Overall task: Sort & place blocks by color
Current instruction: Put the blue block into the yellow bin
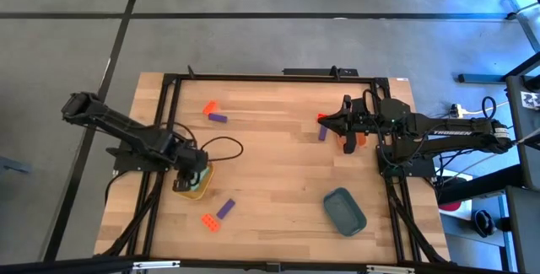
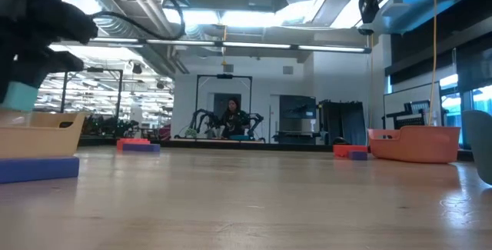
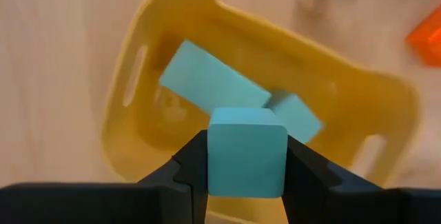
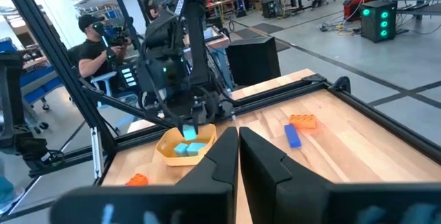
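Teal block (image 3: 247, 151), grasped in the left jaws over the yellow tray (image 3: 138, 79), could bounce out off blocks below; right jaws clenched.

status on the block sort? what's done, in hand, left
Done: two pale teal blocks lie in the yellow tray. In hand: the left gripper holds a third teal block above that tray. Left: red-orange and purple blocks lie loose on the table. The right gripper is shut, empty, over the orange tray.

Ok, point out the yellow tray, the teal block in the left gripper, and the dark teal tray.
yellow tray (image 3: 131, 79), left wrist view, its rim.
teal block (image 3: 247, 154), left wrist view, its front face.
dark teal tray (image 1: 344, 211), high view, its inner floor.
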Available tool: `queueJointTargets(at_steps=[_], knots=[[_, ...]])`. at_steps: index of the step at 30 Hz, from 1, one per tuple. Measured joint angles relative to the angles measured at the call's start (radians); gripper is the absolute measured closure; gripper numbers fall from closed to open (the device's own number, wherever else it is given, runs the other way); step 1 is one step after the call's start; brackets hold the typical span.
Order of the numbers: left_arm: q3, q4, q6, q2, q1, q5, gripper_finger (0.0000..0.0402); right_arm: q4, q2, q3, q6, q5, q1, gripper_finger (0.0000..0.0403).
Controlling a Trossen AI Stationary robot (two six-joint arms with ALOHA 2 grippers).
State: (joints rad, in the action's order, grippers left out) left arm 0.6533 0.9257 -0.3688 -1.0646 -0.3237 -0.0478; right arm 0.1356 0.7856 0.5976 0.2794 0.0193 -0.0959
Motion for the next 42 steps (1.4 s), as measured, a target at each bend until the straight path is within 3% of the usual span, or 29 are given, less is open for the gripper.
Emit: queueJointTargets(at_steps=[5,12,23,33,42], knots=[[0.000,0.002,0.108,-0.092,0.000,0.005,0.0279,0.002,0.000,0.000,0.002,0.000,0.000,0.0384],[0.003,0.008,0.141,-0.173,0.000,0.008,0.0279,0.003,0.000,0.000,0.003,0.000,0.000,0.0384],[0.001,-0.092,0.144,-0.184,0.001,0.016,0.0279,0.002,0.000,0.000,0.003,0.000,0.000,0.0384],[0.076,0.049,0.168,-0.162,0.005,0.088,0.0279,0.002,0.000,0.000,0.002,0.000,0.000,0.0384],[0.076,0.055,0.248,-0.216,0.005,0.060,0.0279,0.001,0.000,0.000,0.003,0.000,0.000,0.0384]])
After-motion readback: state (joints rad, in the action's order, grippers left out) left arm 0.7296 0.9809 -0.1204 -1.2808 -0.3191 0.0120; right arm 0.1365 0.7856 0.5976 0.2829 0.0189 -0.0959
